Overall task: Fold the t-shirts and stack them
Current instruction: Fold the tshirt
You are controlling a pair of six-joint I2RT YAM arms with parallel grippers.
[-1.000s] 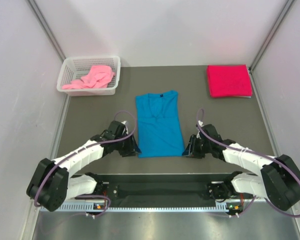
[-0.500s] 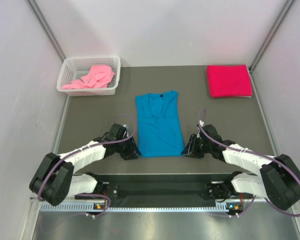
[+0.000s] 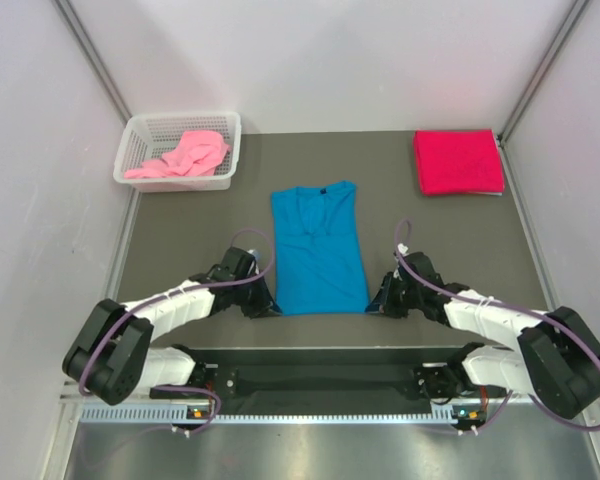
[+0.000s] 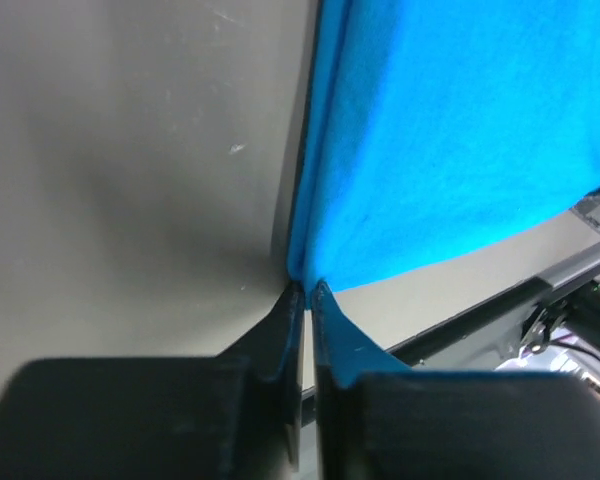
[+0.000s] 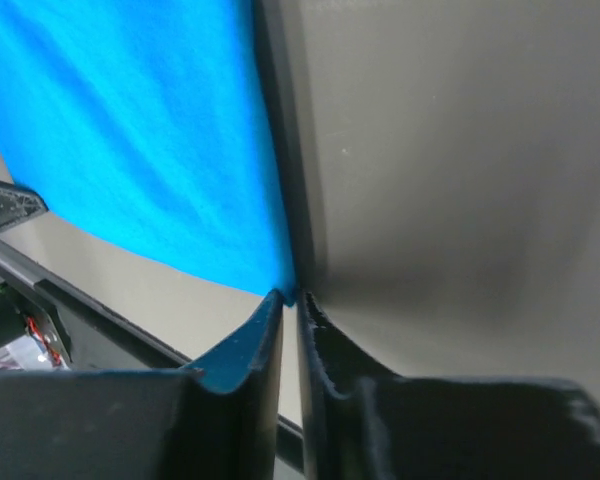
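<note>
A bright blue t-shirt (image 3: 318, 248) lies flat in the middle of the table, folded into a long strip with its dark collar at the far end. My left gripper (image 3: 269, 306) (image 4: 306, 286) is shut on the shirt's near left corner (image 4: 302, 268). My right gripper (image 3: 376, 304) (image 5: 289, 297) is shut on the near right corner (image 5: 280, 285). A crimson red t-shirt (image 3: 457, 161) lies folded at the far right. A light pink t-shirt (image 3: 183, 155) sits crumpled in the white mesh basket (image 3: 138, 129) at the far left.
White walls close in the grey table on the left, right and far sides. A black rail (image 3: 320, 379) with the arm bases runs along the near edge, just in front of the blue shirt's hem.
Both grippers have closed on the blue shirt's near corners. The left gripper came down to reach the hem; the right arm barely moved.
</note>
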